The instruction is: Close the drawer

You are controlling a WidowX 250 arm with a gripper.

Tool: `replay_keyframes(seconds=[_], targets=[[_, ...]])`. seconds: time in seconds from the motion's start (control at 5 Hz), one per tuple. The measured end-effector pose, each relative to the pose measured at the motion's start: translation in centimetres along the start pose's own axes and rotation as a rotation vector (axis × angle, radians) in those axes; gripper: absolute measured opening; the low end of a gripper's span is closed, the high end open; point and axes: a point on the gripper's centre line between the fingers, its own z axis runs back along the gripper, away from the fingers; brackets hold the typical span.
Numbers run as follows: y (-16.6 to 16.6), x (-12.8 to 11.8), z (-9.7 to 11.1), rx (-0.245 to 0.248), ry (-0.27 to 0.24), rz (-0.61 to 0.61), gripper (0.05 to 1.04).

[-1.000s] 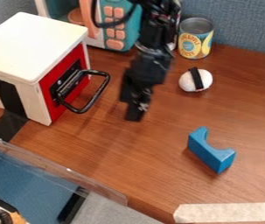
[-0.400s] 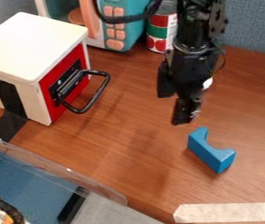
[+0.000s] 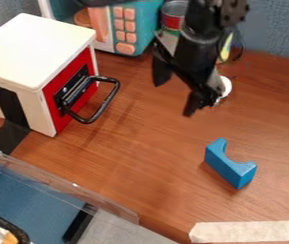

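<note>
The hand [image 3: 172, 99], empty and spread wide, has swung away from the red drawer [image 3: 49, 96], which sits flush in the white box [image 3: 32, 50] at the view's left, so closing looks done.

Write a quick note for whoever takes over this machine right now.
Tool: fingers apart, nothing seen between them; it hangs over the table, clear of the handle.
Drawer: red front in the white box, with the black handle jutting out.
Done: the drawer looks shut, its front about flush with the box.
Left: probably nothing but a check for any small gap, which this one view may hide. The blue block lies well away from the drawer.
</note>
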Motion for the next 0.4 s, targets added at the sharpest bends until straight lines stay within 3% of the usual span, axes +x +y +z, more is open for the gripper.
replay_keyframes(seconds=[0.2, 0.4], targets=[[1.5, -0.6, 1.9, -0.054, -0.028, 0.132, 1.000], [3.7, -0.9, 4.0, -0.140, -0.003, 0.202, 1.000]])
